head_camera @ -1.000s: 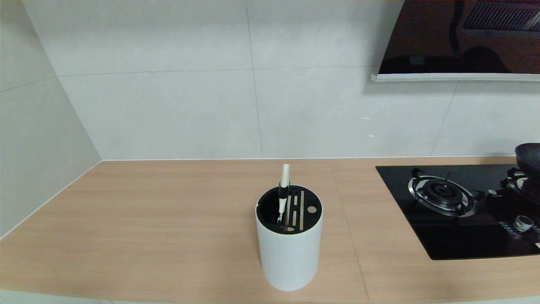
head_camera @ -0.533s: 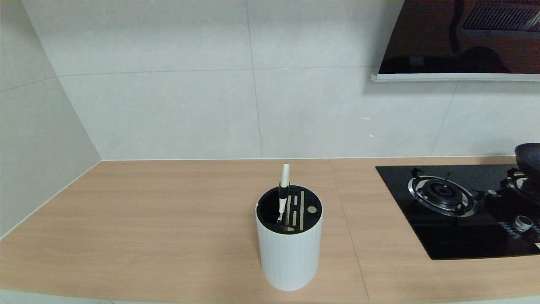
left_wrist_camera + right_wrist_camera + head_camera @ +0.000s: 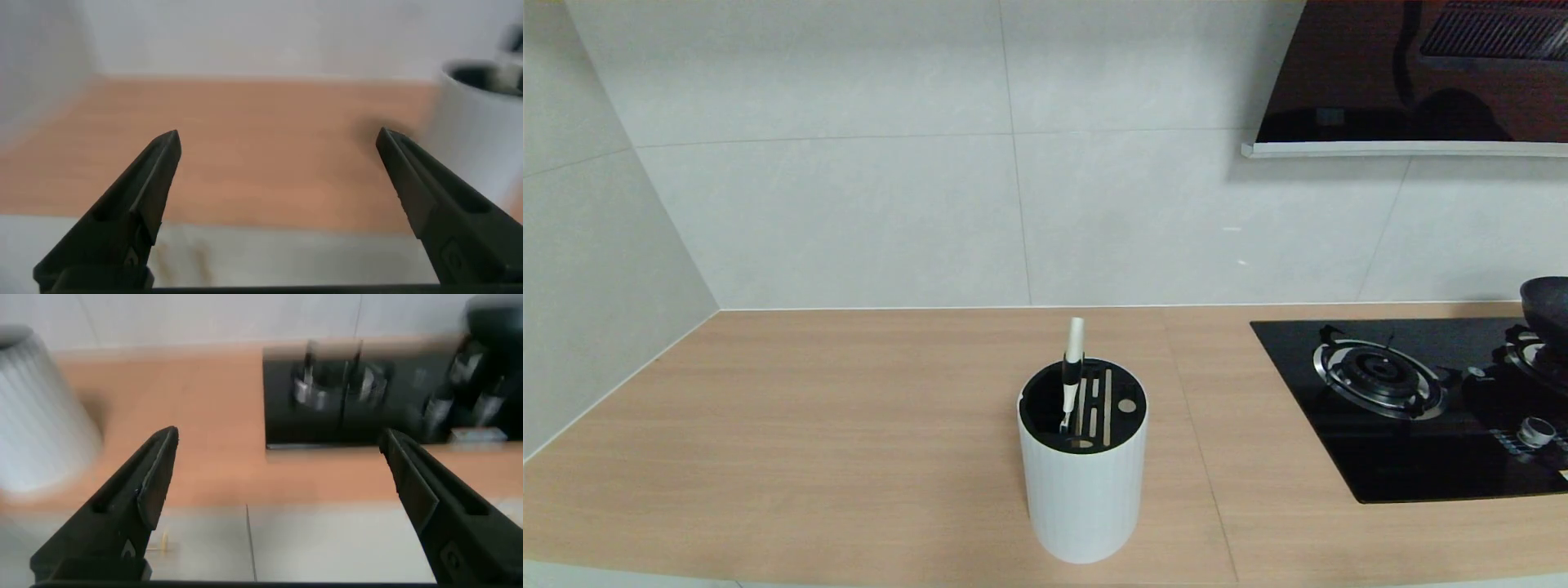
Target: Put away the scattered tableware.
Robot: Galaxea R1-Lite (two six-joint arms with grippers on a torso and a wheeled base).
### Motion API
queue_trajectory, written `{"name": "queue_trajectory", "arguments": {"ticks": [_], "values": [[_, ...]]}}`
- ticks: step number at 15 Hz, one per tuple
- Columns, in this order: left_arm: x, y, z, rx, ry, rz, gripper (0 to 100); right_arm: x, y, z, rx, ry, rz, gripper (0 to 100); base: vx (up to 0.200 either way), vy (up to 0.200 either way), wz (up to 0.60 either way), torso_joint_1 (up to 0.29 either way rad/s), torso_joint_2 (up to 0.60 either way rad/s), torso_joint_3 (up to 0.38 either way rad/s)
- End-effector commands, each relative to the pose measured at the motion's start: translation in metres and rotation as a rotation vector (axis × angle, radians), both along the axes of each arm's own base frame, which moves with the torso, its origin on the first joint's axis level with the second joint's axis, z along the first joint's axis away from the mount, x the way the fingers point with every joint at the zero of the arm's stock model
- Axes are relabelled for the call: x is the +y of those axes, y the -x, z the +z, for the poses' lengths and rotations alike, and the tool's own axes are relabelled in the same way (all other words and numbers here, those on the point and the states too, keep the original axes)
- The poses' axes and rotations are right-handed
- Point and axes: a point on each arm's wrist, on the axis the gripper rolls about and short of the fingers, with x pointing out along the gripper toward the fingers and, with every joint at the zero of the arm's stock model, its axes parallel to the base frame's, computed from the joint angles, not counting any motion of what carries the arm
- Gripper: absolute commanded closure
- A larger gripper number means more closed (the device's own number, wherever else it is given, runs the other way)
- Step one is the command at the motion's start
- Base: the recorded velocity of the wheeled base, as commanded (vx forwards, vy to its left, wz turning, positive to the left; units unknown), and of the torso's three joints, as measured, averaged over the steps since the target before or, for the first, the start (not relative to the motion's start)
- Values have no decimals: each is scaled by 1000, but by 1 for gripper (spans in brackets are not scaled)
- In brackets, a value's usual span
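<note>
Noted left pincer [image 3: 278, 135] and right pincer [image 3: 278, 434] wide open, empty. Judged utensil [image 3: 1072, 367], upright inside holder [image 3: 1083, 490], light, stiff, smooth; best gripped at protruding handle.

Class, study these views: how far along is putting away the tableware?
Done: one utensil with a black-and-white handle stands in the white holder. In hand: nothing; left gripper and right gripper are open, empty. Left: apparently nothing, since the wooden counter bears just the holder and gas hob.
</note>
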Motion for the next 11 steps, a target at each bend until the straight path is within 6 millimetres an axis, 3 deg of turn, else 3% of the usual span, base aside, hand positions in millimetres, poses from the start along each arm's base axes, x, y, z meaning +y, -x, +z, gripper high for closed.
{"name": "queue_trajectory", "arguments": {"ticks": [1, 3, 11], "values": [[0, -1, -2, 9, -17, -3, 0, 0, 0, -1, 5, -1, 0, 0, 0, 0, 0, 0, 0, 0], [1, -1, -8, 64, -128, 53, 0, 0, 0, -1, 5, -4, -2, 0, 0, 0, 0, 0, 0, 0], [1, -1, -7, 62, -19, 44, 0, 0, 0, -1, 5, -2, 1, 0, 0, 0, 0, 0, 0, 0]]}}
